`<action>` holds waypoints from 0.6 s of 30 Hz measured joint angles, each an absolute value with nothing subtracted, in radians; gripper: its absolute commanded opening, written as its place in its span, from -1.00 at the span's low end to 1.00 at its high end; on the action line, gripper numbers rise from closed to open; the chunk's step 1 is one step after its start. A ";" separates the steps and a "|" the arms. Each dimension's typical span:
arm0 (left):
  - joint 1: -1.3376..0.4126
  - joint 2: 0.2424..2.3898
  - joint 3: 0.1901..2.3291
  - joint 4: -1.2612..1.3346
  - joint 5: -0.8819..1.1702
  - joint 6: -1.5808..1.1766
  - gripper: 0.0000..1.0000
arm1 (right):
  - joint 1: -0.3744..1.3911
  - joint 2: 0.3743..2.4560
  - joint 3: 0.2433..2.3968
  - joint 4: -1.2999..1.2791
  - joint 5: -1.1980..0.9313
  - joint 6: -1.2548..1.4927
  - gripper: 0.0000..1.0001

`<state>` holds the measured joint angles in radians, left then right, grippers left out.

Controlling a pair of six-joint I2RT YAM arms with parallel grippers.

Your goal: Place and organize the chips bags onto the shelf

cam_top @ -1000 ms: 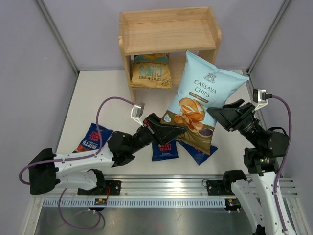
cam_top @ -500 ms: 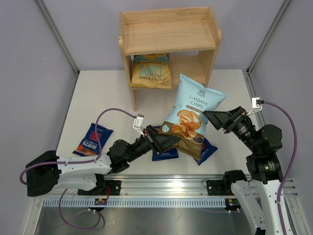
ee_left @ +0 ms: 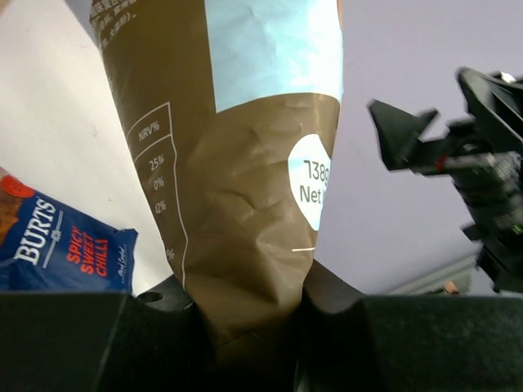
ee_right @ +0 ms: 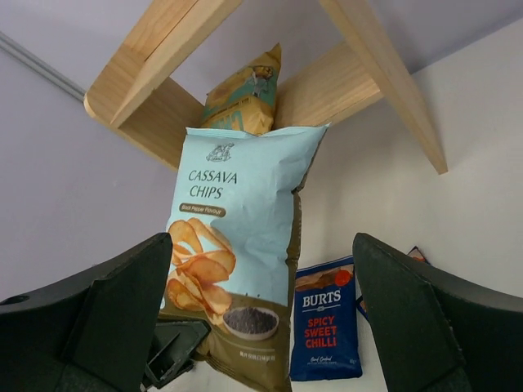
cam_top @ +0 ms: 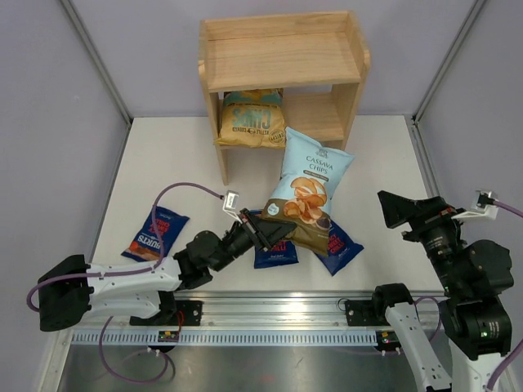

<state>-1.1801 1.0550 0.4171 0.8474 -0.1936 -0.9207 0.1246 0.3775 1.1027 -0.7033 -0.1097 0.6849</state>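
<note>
Left gripper (cam_top: 263, 233) is clamped on the bottom seam of the Cassava Chips bag (cam_top: 309, 189), which stands tilted in front of the shelf (cam_top: 282, 61). Right gripper (cam_top: 392, 209) is wide apart and empty, well clear. Risk: with a single low pinch, the crinkly foil may flop or slip, or snag the tan-and-teal bag (cam_top: 252, 121) on the lower tier.

I see: Cassava Chips bag (cam_top: 310, 173) pale blue over olive-brown; Burts bag (cam_top: 154, 233) dark blue with red; third bag (cam_top: 252, 122) tan and teal; shelf (cam_top: 282, 61) pale natural wood
</note>
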 measured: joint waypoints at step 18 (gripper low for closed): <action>-0.969 1.247 0.768 0.610 -0.212 -1.046 -0.95 | 0.125 0.333 1.272 -0.840 -0.042 0.661 0.99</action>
<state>-0.9688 1.2472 0.7681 0.6102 -0.2123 -1.0458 0.1246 0.3328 1.2716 -0.8398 -0.0422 0.6605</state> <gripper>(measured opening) 0.275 0.993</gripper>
